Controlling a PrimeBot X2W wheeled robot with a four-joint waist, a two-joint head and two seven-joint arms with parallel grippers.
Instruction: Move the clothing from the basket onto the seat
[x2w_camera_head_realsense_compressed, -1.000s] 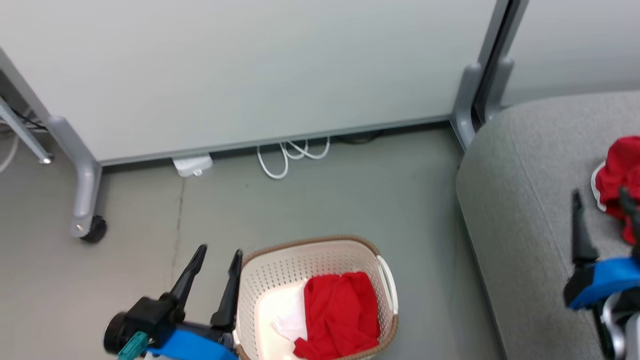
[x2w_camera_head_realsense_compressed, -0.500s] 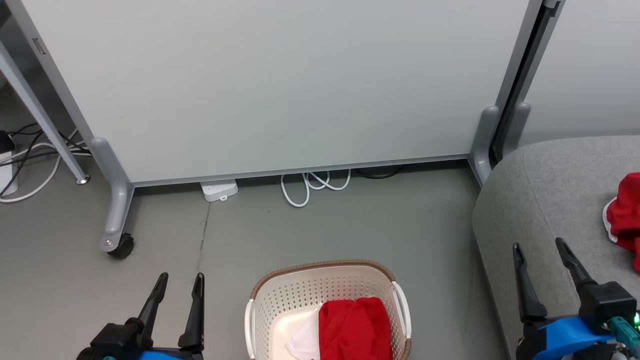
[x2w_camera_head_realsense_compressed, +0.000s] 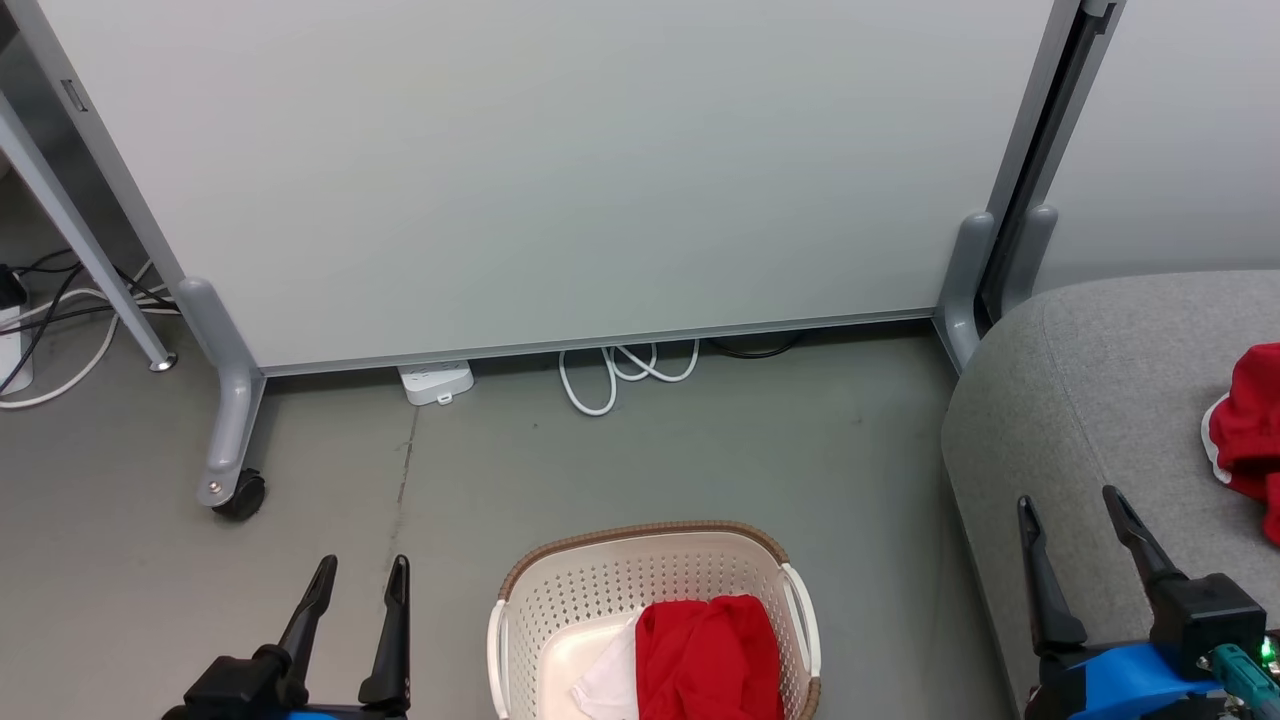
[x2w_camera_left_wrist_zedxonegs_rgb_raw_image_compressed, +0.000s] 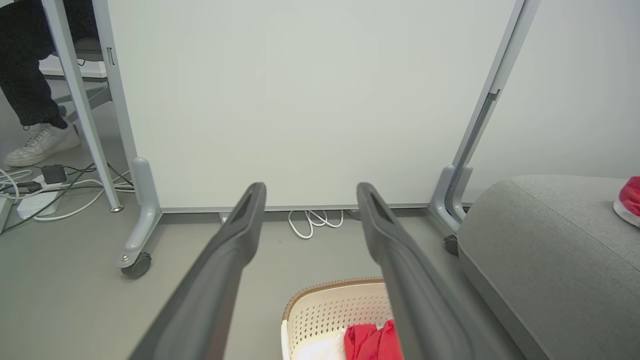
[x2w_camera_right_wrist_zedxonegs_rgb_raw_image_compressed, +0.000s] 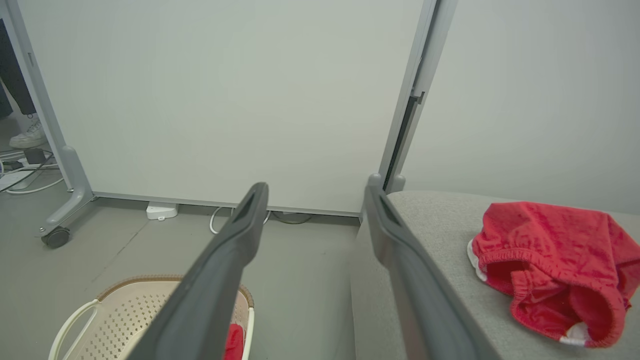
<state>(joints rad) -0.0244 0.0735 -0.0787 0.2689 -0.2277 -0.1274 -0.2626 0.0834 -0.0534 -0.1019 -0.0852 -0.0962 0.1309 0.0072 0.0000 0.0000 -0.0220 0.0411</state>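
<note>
Having pulled back from the red garment (x2w_camera_head_realsense_compressed: 1250, 420) now lying on the seat (x2w_camera_head_realsense_compressed: 1090, 380), the right gripper (x2w_camera_head_realsense_compressed: 1066, 497) rests open and empty like the left gripper (x2w_camera_head_realsense_compressed: 364, 563), so seemingly half the clothing is moved, with a second garment (x2w_camera_head_realsense_compressed: 710, 650) left in the basket (x2w_camera_head_realsense_compressed: 640, 528), partly cut off.

Light bright, even and diffuse; no hard shadows. One thin dark band under the partition panel (x2w_camera_head_realsense_compressed: 600, 345). Head view sharp, no motion blur. The basket (x2w_camera_head_realsense_compressed: 650, 545) bottom is washed out to near white. Wrist views show wide-angle bowing: the posts (x2w_camera_left_wrist_zedxonegs_rgb_raw_image_compressed: 480, 125) lean at the frame edges. The left gripper (x2w_camera_left_wrist_zedxonegs_rgb_raw_image_compressed: 311, 190) and right gripper (x2w_camera_right_wrist_zedxonegs_rgb_raw_image_compressed: 316, 185) go soft toward the bottom edge, close to the lens. The red clothing (x2w_camera_right_wrist_zedxonegs_rgb_raw_image_compressed: 550, 265) is strongly saturated, its texture crisp.
</note>
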